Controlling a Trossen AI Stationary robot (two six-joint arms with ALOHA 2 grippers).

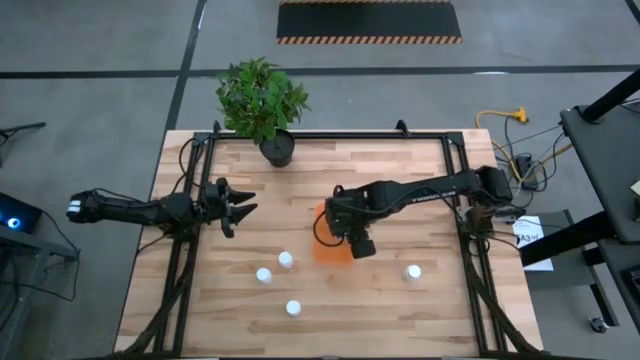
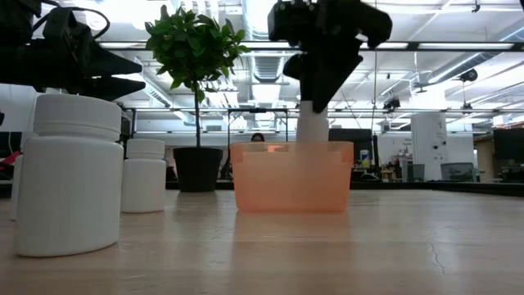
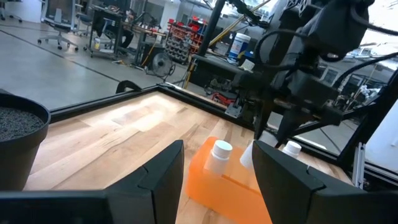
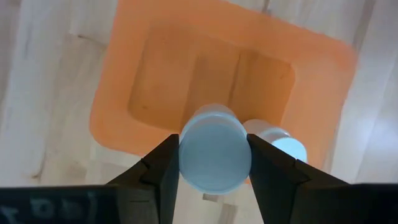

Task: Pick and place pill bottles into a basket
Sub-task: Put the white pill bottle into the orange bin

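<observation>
High view: right gripper (image 1: 352, 243) sits over the near right part of the orange basket (image 1: 322, 243) at mid desk (image 1: 406, 165), and the arm hides most of the basket. Four pill bottles stand loose on the desk: one (image 1: 286, 260) near-left of the basket, one (image 1: 264, 275) just left of that, one (image 1: 293, 308) nearest the front edge, one (image 1: 413, 272) to the right of the basket. Left gripper (image 1: 240, 203) hangs over the left part of the desk, apart from every bottle, fingers parted, nothing between them. A potted plant (image 1: 262, 100) stands at the far edge. Low view: the right gripper holds a white bottle (image 2: 312, 123) upright, its lower end dipping below the basket (image 2: 291, 175) rim. Two bottles (image 2: 69, 174) (image 2: 144, 174) stand at left, close to the camera. Left wrist view: one bottle (image 3: 217, 155) stands in the basket (image 3: 229, 186); a second (image 3: 291, 148) shows beside the right arm's fingers, and whether it is the held one I cannot tell. Black pot (image 3: 18, 134) at left edge. Right wrist view: the right gripper's fingers (image 4: 158, 168) are clenched on the held bottle's cap (image 4: 214, 155), above the basket (image 4: 211, 74); another bottle (image 4: 277, 140) stands just beside it inside the basket.
</observation>
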